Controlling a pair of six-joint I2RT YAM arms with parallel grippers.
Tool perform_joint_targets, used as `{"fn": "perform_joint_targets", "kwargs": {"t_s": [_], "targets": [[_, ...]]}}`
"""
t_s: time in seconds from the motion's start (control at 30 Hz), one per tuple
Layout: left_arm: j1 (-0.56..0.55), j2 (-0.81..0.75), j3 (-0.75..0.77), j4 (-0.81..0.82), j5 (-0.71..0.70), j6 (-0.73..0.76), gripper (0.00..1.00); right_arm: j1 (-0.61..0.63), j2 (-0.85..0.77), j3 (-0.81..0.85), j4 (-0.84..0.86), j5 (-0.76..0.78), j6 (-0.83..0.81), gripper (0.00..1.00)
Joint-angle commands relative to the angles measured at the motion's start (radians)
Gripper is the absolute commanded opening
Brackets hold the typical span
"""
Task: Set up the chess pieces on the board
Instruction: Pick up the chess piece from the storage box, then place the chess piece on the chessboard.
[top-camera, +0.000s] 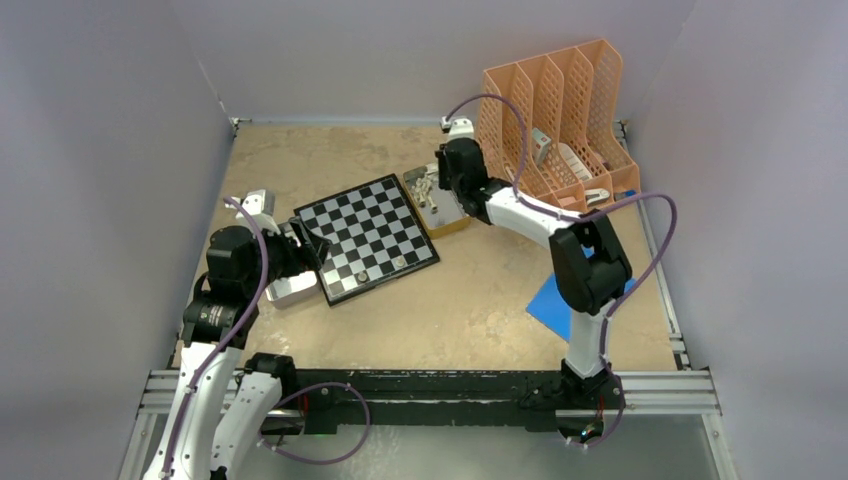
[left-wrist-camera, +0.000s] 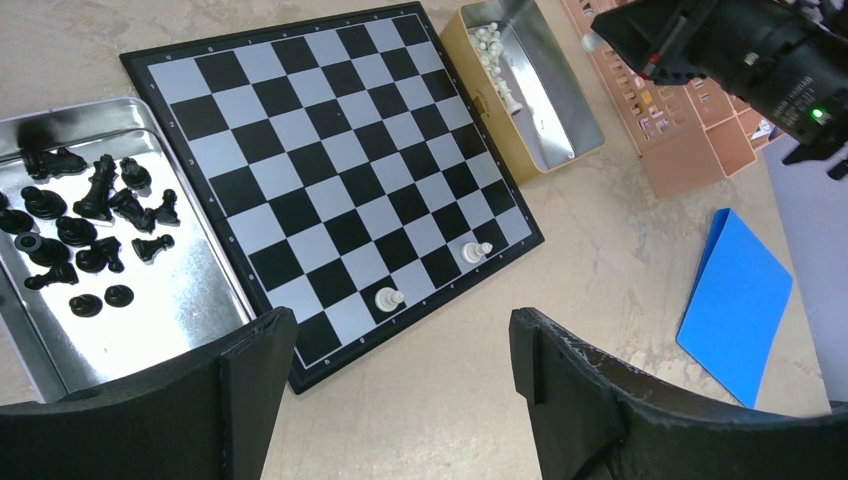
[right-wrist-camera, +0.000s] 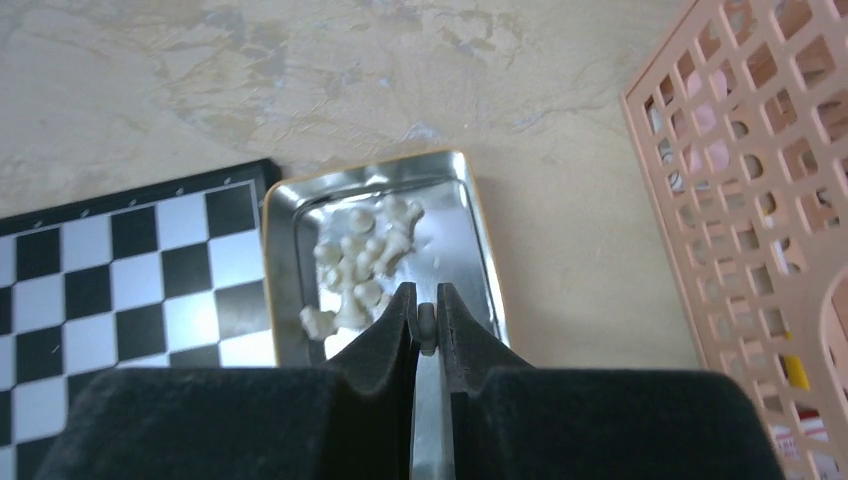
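The board lies in the middle of the table, with two pale chess pieces standing on squares along its near edge. Several black chess pieces lie in a metal tray on the board's left. My left gripper hangs open over the board's left edge, holding nothing. A gold-sided tray on the board's right holds a heap of pale chess pieces. Above that tray my right gripper is shut on one small pale chess piece.
A peach file organizer stands at the back right, close behind the right arm. A blue card lies on the table near the right arm's base. A metal rail runs along the near edge.
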Motion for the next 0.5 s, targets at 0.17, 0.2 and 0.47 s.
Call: {"fn": "perform_joint_targets", "kwargs": {"t_s": [0.17,0.2,0.47], "targets": [[0.006,-0.001,-0.006,0.04,0.007,0.017,0.78,0.144,-0.197,-0.187,0.013,0.03,0.076,0.06],[0.006,-0.002,-0.006,0.04,0.007,0.017,0.78,0.165,-0.208,-0.204,0.016,0.038,0.083,0.06],[0.006,-0.001,-0.008,0.04,0.005,0.017,0.78,0.302,-0.26,-0.34,0.063,0.1,0.145,0.07]]}}
